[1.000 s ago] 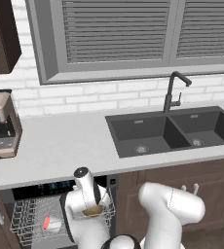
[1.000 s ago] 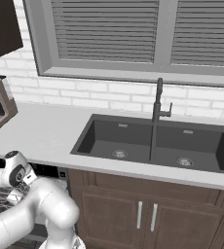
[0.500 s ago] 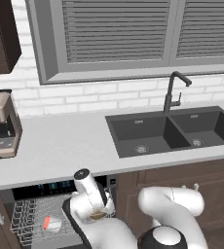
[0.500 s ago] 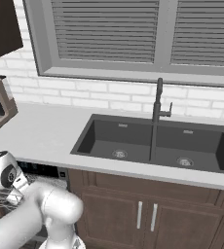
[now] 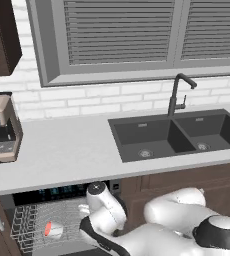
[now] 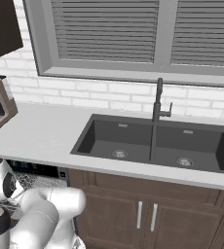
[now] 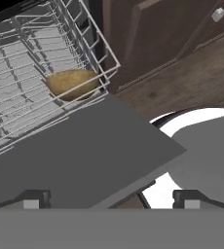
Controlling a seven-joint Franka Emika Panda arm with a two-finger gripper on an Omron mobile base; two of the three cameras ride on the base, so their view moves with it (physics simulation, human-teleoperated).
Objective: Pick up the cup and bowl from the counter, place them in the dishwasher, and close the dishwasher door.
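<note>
With your pincer (image 7: 109, 198) spread and empty, push the stiff, hinged flat dark grey dishwasher door (image 7: 70, 160) up by its free edge beside the white wire rack (image 7: 41, 63).

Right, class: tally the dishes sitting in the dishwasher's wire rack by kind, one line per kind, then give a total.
Cups: 1, the cup with the red top
Bowls: 1, the golden-brown bowl, near the corner of the white wire rack
Total: 2
</note>
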